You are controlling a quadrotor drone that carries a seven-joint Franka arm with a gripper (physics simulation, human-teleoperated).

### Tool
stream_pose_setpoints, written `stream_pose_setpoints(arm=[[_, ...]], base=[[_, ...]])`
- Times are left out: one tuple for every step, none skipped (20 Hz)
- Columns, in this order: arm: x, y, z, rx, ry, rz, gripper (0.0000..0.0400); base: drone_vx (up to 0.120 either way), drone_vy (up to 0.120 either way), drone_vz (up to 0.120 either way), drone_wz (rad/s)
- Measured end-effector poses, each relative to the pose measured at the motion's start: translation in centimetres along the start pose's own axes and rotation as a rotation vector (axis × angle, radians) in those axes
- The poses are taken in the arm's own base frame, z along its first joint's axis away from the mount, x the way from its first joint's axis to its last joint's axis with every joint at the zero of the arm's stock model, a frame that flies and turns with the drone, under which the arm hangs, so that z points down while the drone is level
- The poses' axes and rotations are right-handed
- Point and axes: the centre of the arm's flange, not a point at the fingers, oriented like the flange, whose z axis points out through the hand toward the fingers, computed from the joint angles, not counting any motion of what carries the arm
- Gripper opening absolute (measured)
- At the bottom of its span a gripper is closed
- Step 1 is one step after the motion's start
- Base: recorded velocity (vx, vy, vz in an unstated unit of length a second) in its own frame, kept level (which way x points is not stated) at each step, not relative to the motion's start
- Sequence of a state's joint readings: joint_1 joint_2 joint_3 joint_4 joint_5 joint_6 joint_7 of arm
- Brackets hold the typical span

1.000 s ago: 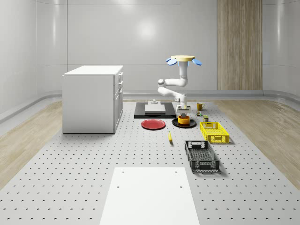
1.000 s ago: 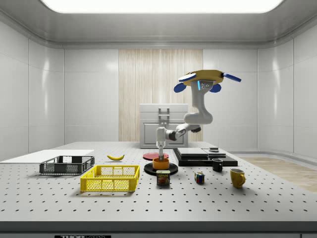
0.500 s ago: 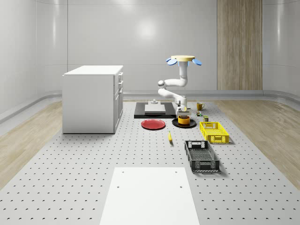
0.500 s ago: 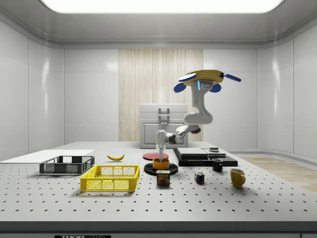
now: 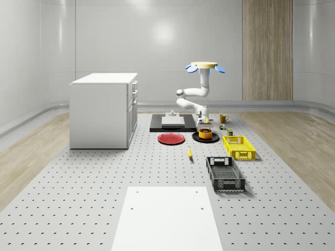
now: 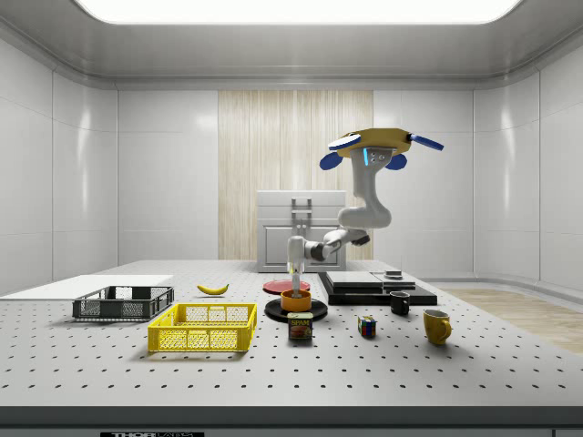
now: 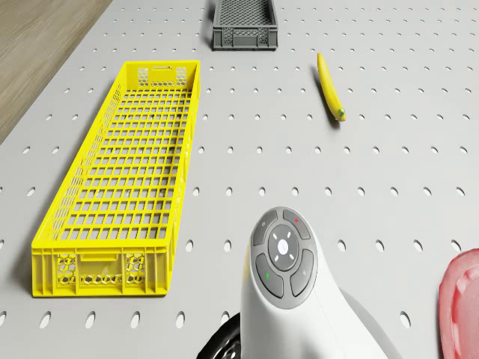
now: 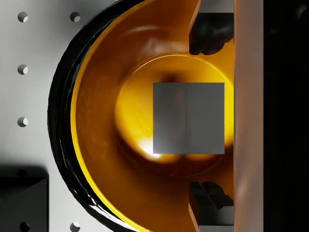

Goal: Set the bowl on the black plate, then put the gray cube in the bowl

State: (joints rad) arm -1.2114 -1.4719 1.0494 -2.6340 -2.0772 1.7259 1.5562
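Open pincer (image 8: 211, 116) above gray cube (image 8: 189, 118)

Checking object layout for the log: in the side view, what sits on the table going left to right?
Black crate → banana → yellow crate → orange bowl on the black plate → Rubik's cube → black mug → yellow mug.
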Motion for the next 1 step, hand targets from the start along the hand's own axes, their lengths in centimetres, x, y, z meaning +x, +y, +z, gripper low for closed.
stream_pose_setpoints(arm=[[0.00,0.00,-0.08,0.000,0.000,0.000,0.0391]], base=[[0.000,0.000,0.000,0.000]])
